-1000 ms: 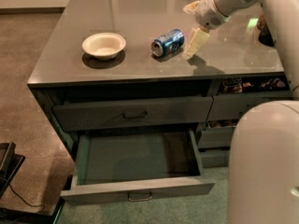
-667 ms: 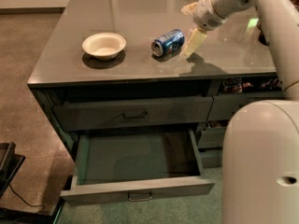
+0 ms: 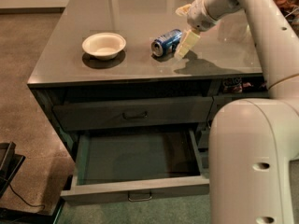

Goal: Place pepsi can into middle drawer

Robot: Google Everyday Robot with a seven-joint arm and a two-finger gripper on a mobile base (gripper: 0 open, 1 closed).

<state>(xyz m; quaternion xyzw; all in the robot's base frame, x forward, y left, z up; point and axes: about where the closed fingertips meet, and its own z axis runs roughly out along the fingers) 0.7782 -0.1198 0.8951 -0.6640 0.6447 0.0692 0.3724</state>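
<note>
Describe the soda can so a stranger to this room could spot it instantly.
Look at the grey cabinet's glossy top, right of the cream bowl. The can lies on its side there, with the robot's open tool right beside it. It is the only blue thing on top.

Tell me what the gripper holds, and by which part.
Nothing is held. The gripper hangs open; the can lies on its side beside one of the fingers, not clamped between them.
</note>
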